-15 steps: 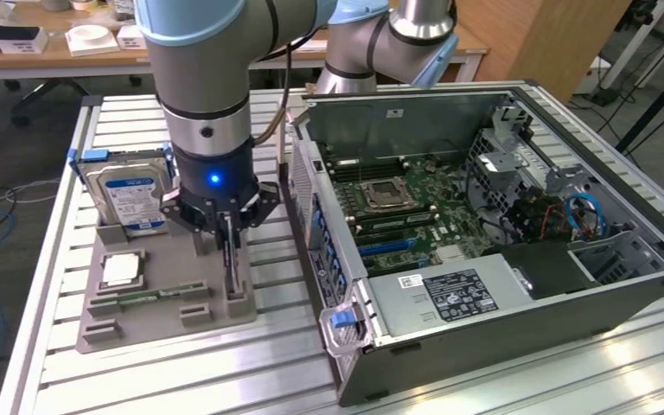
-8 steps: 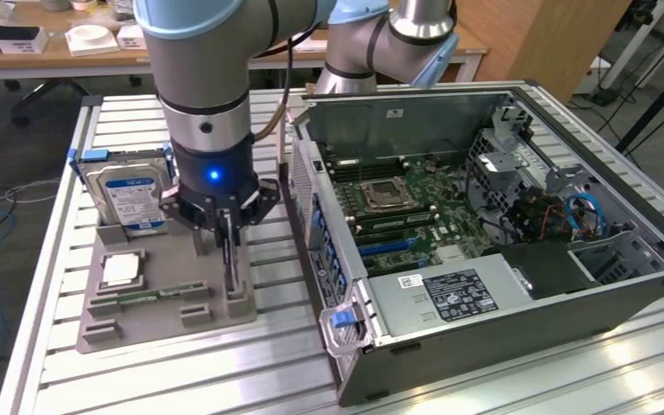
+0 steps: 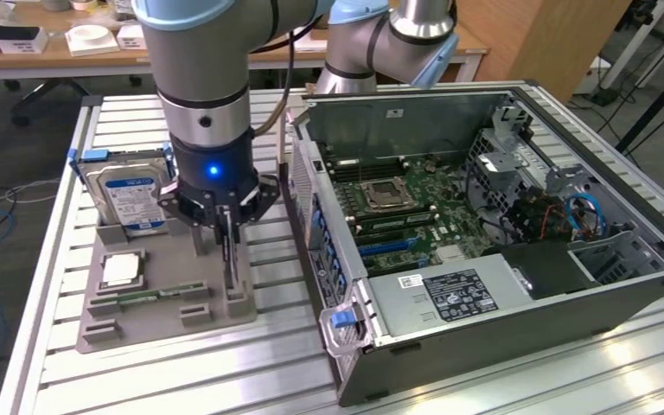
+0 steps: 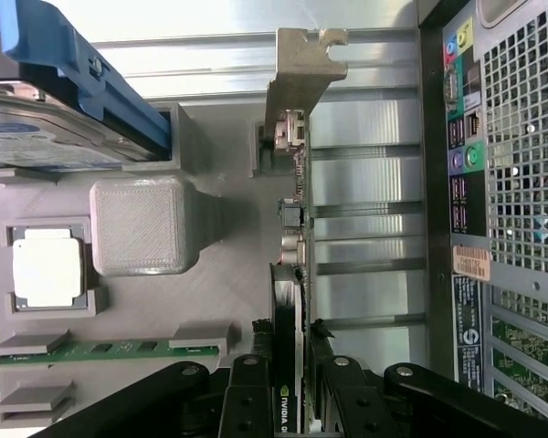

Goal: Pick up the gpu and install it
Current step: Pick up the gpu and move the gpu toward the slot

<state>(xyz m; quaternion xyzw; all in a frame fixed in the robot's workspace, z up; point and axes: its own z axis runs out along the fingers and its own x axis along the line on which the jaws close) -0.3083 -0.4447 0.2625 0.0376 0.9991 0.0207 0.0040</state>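
there, the arm point(image 3: 200, 78) stood nearly plumb over the table point(image 3: 194, 372), its last links stacked straight down and the wrist with its blue light pointing at the grey holder tray point(image 3: 136, 324). the gripper point(image 3: 226, 216) hung at the bottom of that column, its dark fingers point(image 4: 247, 388) pointing downward and closed from both sides on the gpu point(image 3: 231, 255). in the wrist view the thin card point(image 4: 288, 301) ran edge-up between the two fingers, pinched near one end, with its silver bracket point(image 4: 301, 73) at the far end. the gpu stood on edge along the tray's edge nearest the computer case point(image 3: 609, 285), between the small grey posts there; whether it had left its slots could not be told. on the same tray, the hard drive point(image 3: 130, 194) with its blue-white label leaned upright at the tray's far edge, beside the arm on the exterior view's left. the square processor point(image 3: 121, 270) lay flat in its pocket near the tray's edge farthest from the case, and the narrow green memory stick point(image 3: 148, 296) lay just beside it toward the tray's near edge. the tray took up the table's side toward the exterior view's left. the open case took up the side toward the exterior view's right, lying flat with the motherboard point(image 3: 424, 199) facing up. the case's ported rear wall point(image 4: 521, 137) faced the tray, close to the card but apart from it.
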